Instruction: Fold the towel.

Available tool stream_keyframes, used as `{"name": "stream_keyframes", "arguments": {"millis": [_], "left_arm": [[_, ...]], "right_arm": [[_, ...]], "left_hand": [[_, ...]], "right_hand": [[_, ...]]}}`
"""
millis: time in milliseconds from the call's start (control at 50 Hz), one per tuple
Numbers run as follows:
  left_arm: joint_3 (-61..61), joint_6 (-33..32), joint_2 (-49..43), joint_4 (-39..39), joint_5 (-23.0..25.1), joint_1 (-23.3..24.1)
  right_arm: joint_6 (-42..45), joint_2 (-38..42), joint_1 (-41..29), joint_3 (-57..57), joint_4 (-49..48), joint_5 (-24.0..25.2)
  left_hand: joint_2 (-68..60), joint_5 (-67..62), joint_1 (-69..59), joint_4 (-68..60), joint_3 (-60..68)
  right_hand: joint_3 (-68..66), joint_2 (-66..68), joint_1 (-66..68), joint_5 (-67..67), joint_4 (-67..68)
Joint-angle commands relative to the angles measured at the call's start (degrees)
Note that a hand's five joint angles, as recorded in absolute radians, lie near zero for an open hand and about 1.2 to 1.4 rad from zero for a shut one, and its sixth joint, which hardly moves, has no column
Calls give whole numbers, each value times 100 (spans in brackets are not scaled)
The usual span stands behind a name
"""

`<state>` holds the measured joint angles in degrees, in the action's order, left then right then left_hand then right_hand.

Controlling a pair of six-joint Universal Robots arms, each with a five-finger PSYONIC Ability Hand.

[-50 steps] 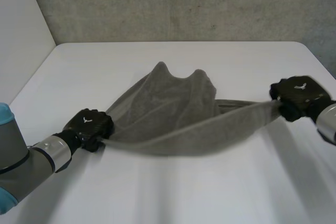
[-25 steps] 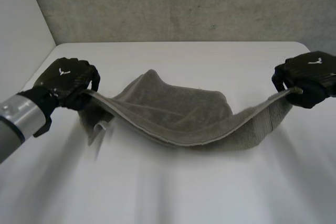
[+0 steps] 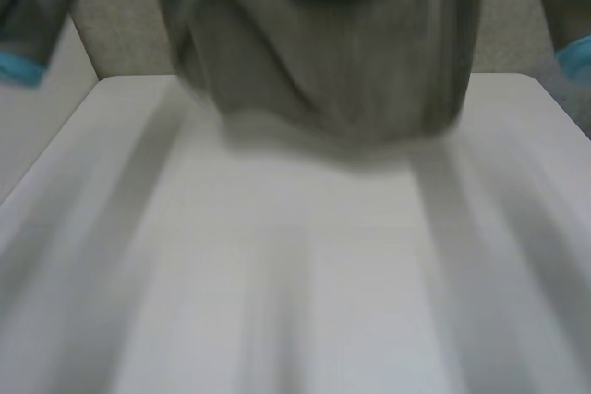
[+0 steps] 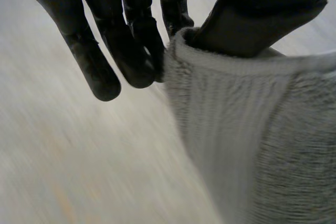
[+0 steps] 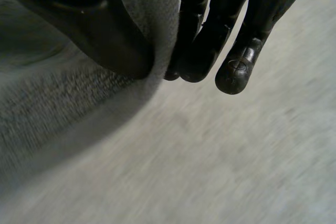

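Plainly, the folding proper looks not yet done; the towel hangs in the air over the far part of the table, held up by its upper edge and falling in loose upright pleats; its lower hem comes down close to the table, though I cannot tell whether it touches; the left arm and the right arm rise at either side of it, so the cloth is spread between them.

In the left wrist view the left hand pinches the towel's hemmed edge between its thumb and the nearest of its fingers; the rest of them stand nearly straight, close together, just beside the cloth; in the right wrist view the right hand does the same on its side, thumb pressed on one face of the towel and near-straight fingers against the other.

By my reading this is the opening-out step: the towel is raised and stretched so that it can be laid flat; no settled crease or doubled layer can be made out in the hanging cloth; what is left, then, is most of the task: lowering it smooth onto the table, bringing one edge over to meet the other, and pressing the fold flat.

As for containers, the job calls for none; the towel lies in nothing and is carried by the two hands alone.
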<state>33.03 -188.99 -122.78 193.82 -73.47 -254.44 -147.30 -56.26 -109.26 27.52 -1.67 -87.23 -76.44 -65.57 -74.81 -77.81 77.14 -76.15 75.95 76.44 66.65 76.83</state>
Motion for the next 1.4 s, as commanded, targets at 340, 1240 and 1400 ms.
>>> {"name": "stream_keyframes", "arguments": {"millis": [340, 1240, 1400], "left_arm": [[4106, 284, -79, 947, 1072, -431], [6092, -1606, -308, 1527, 387, -941], [6495, -1632, 657, 1448, 465, -906]], "right_arm": [[-123, -553, 238, 4113, -308, 1077], [-703, -1660, 1644, 6758, -1196, 1305], [-747, -2142, 1627, 6697, -1003, 1279]], "left_hand": [[-356, -443, -519, -219, 286], [1721, 1635, 1558, 1859, -1792], [-356, -443, -519, -219, 286]], "right_hand": [[-385, 405, 356, 335, 317], [-385, 405, 356, 335, 317], [-385, 405, 356, 335, 317]]}}
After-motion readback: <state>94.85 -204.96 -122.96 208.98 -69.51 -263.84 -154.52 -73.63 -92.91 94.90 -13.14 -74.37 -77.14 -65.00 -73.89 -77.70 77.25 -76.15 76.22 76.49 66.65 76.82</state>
